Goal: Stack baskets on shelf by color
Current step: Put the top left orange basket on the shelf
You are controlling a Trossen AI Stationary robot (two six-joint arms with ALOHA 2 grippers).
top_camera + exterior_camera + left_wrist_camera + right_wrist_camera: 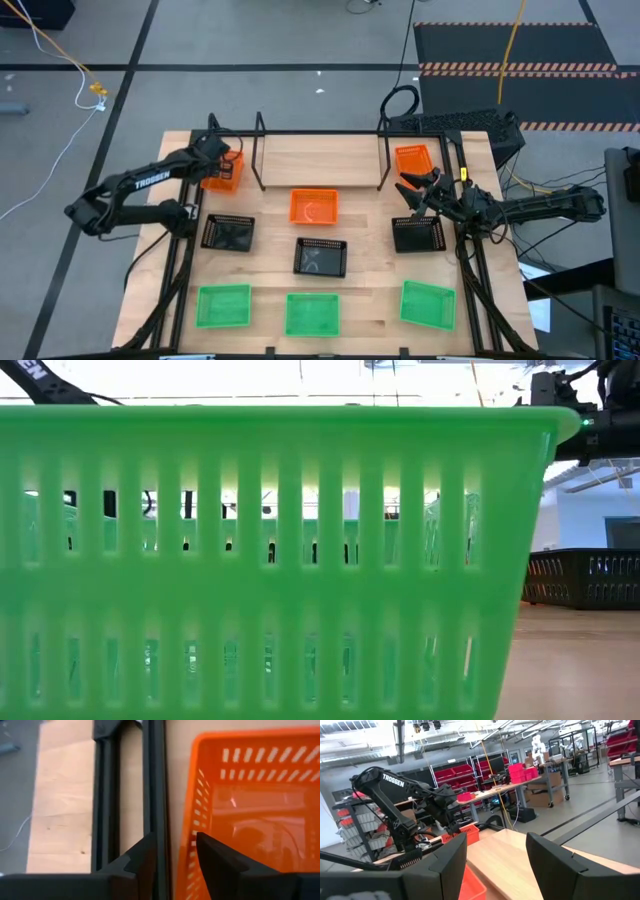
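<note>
At the table's back left corner, the left gripper (222, 160) has its 2 fingers set astride the side wall of an orange basket (222, 172), 1 finger inside (220, 865) and 1 outside; whether they pinch the wall cannot be told. Just right of it the empty shelf (320, 160) stands along the back edge. Beside the shelf's right end, the right gripper (412, 190) hovers with fingers apart, between a second orange basket (413, 160) and a black basket (418, 233). A third orange basket (314, 207) lies mid-table, and 3 green baskets (313, 313) line the front.
</note>
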